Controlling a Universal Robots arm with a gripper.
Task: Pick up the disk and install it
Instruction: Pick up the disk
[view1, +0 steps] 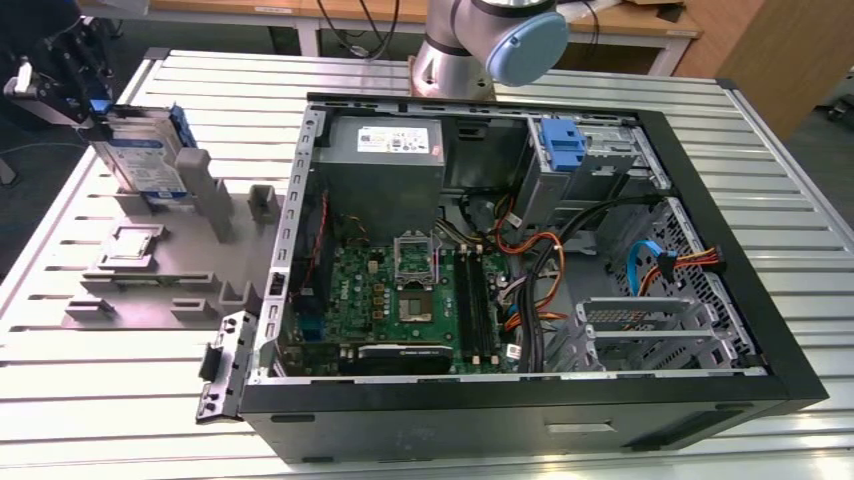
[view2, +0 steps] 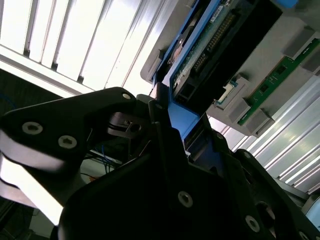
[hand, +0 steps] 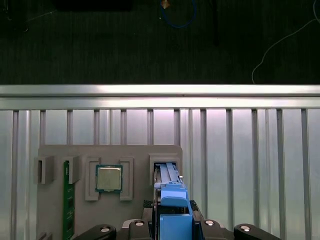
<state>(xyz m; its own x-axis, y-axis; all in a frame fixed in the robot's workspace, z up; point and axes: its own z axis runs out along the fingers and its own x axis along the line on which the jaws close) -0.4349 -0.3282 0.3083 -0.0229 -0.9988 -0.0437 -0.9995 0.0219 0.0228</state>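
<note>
Disk (view1: 140, 150) stands upright in grey fixture (view1: 200, 265) on surface (view1: 120, 370), exterior view's left; fingers (view2: 165, 145) pinch its blue rail (hand: 174, 200). Judgement: lift straight, no tilt, so rails clear slot. Open PC case (view1: 507, 405) sits right beside the fixture.

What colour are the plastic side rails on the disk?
Blue. The side rails of the disk show best in the first wrist view.
</note>
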